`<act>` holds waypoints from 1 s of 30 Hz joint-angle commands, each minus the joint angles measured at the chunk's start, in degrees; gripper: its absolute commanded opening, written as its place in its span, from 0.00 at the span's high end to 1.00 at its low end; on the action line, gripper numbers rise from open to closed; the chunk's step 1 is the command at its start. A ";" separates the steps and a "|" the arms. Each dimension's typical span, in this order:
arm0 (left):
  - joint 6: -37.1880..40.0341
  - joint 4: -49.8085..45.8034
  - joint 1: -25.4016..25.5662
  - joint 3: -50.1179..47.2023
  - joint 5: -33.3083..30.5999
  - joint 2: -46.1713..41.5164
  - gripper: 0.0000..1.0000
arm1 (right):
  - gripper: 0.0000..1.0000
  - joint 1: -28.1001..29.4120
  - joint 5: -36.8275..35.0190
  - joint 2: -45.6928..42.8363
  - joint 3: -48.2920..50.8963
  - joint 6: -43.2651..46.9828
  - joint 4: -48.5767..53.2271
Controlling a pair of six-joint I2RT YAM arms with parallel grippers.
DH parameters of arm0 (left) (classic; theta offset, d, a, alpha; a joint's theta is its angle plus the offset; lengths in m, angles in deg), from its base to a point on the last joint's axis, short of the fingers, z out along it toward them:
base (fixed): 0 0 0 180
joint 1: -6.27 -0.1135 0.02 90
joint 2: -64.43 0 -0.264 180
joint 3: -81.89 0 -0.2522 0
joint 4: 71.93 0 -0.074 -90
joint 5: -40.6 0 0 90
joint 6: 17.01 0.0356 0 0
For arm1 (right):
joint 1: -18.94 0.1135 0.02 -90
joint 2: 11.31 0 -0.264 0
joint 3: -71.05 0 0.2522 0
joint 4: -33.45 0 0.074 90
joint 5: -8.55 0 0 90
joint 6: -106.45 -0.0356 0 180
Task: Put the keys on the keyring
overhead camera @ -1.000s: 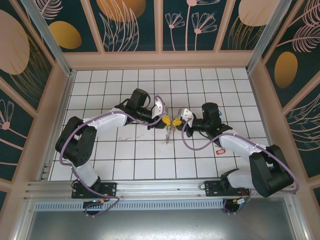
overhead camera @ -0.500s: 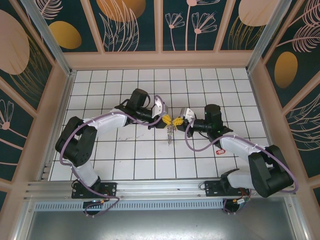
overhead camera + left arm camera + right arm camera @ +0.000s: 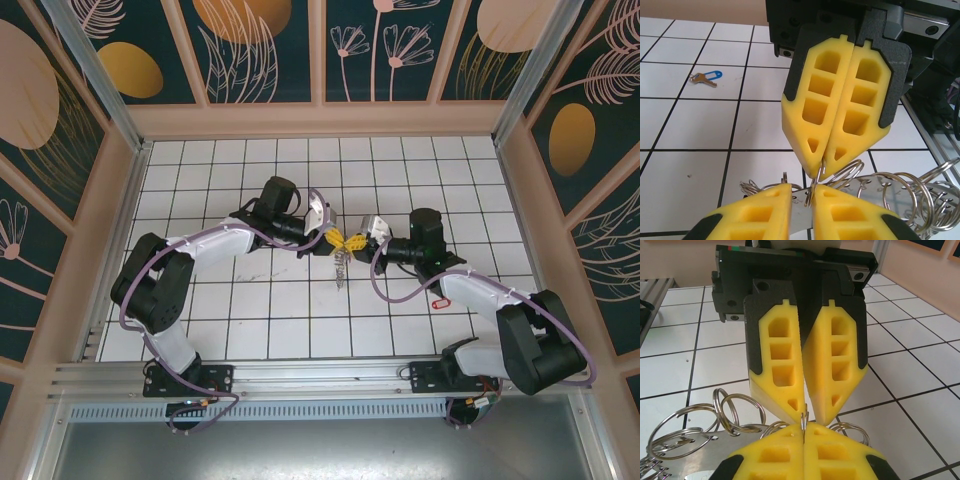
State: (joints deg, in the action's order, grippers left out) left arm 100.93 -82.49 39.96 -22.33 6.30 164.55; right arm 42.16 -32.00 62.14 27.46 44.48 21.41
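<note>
silver keyring [image 3: 700, 457] edge-cropped | left gripper [image 3: 811, 190] slightly open at its loop | right gripper [image 3: 803, 428] pinching it

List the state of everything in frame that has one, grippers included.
left gripper: slightly open at a rim loop of the keyring
right gripper: shut on the keyring, tip to tip with the left gripper
keyring: pinched by the right gripper only
blue-tagged key: loose, lying flat on the table, not on the keyring
red-tagged key: loose on the table beside the right arm
</note>
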 commanded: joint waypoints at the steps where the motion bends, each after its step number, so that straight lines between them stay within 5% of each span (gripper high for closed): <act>1: 0.66 -0.10 0.30 -0.36 0.69 -0.49 0.82 | 1.00 -0.27 3.67 0.03 0.20 -1.03 -4.67; 9: 1.25 -0.18 0.29 -0.14 0.46 -0.58 1.00 | 1.00 -0.28 3.21 0.20 0.25 -1.24 -4.45; 13: 1.41 0.35 0.25 -0.41 -0.23 -0.95 1.00 | 1.00 -0.28 1.92 0.03 0.07 -0.62 -2.67; 18: 0.58 3.44 0.23 -2.31 -2.84 -2.81 1.00 | 0.82 -0.33 -1.22 -2.48 0.31 -0.27 0.75; 24: -0.78 8.51 0.22 -5.28 -7.39 -6.71 1.00 | 0.75 -2.79 -7.22 -10.08 3.11 -8.08 -1.79; 27: -1.31 9.36 0.25 -5.67 -8.82 -7.70 1.00 | 0.74 -3.99 -18.27 -13.59 4.82 -17.28 -3.43; 30: -1.40 9.63 0.26 -5.94 -8.99 -8.53 1.00 | 0.74 -7.14 -36.98 -16.03 3.50 -32.70 3.00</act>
State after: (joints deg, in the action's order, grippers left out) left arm 100.30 -76.65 40.31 -27.73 -2.22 158.23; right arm 37.46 -50.80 48.06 31.35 27.98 21.28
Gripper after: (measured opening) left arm 0.058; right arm 0.261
